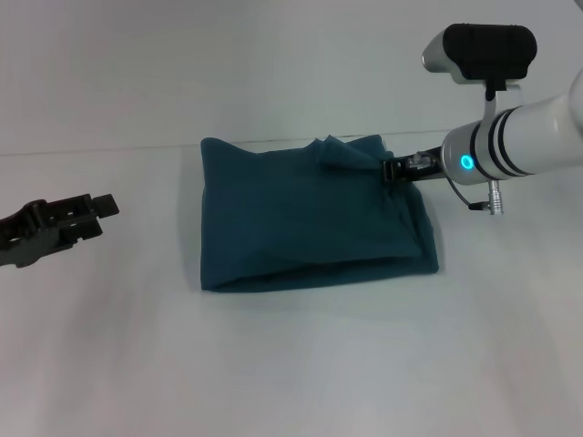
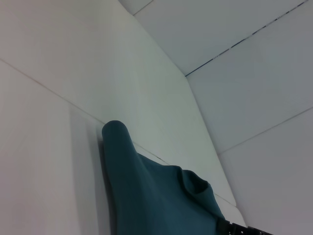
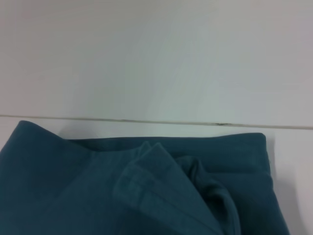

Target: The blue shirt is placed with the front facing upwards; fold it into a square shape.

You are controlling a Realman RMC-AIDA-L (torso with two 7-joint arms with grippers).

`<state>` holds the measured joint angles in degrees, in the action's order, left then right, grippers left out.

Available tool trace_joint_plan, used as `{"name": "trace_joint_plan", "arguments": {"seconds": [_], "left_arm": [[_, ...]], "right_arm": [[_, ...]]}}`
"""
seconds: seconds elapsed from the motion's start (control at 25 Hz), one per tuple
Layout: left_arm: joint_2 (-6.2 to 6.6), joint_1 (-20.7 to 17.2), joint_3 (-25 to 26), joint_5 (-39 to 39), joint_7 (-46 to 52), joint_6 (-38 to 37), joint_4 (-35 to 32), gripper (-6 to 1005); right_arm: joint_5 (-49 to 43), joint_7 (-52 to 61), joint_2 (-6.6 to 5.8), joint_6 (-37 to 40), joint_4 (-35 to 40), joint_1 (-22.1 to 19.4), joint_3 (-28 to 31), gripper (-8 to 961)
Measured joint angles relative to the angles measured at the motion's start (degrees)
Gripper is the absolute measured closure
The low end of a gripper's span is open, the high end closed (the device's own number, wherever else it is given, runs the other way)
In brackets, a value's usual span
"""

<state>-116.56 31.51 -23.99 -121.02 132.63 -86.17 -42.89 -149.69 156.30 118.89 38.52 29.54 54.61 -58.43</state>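
The blue shirt (image 1: pixel 301 218) lies folded into a rough rectangle in the middle of the white table, with no lettering showing. At its far right corner a flap of fabric stands raised, and my right gripper (image 1: pixel 390 169) is shut on that flap. The right wrist view shows the bunched, hemmed fold of the blue shirt (image 3: pixel 146 186) close up. My left gripper (image 1: pixel 96 217) hovers open over bare table to the left of the shirt, holding nothing. In the left wrist view the blue shirt (image 2: pixel 146 196) shows from its left side, with the right gripper's dark tip (image 2: pixel 237 229) beyond it.
The white table (image 1: pixel 291 364) reaches around the shirt on all sides. The table top goes on behind it, past a seam (image 1: pixel 109 151) just beyond the shirt's far edge.
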Motion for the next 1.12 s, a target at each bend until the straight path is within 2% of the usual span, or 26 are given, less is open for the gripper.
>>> {"name": "trace_joint_plan", "arguments": {"seconds": [0.24, 0.48, 0.64, 0.8, 1.12], "left_arm": [[0.01, -0.3, 0.2, 0.0, 0.0, 0.2, 0.0, 401], [0.02, -0.2, 0.3, 0.0, 0.0, 0.3, 0.0, 400], [0.02, 0.0, 0.3, 0.0, 0.0, 0.0, 0.0, 400], [0.02, 0.0, 0.4, 0.0, 0.0, -0.1, 0.0, 399], [0.05, -0.3, 0.5, 2.1, 0.6, -0.1, -0.1, 398]], "right_arm": [[-0.8, 0.3, 0.04, -2.0, -2.1, 0.7, -1.9, 781], [-9.0, 6.6, -0.51, -3.0, -4.1, 2.4, -1.8, 618], [-10.6, 9.0, -1.63, -2.3, -3.7, 2.6, -1.6, 510], [-10.2, 10.1, -2.44, -0.3, -1.8, 2.5, -1.5, 509], [-7.3, 9.4, -2.47, 10.1, 8.4, 1.6, -0.9, 514]]}}
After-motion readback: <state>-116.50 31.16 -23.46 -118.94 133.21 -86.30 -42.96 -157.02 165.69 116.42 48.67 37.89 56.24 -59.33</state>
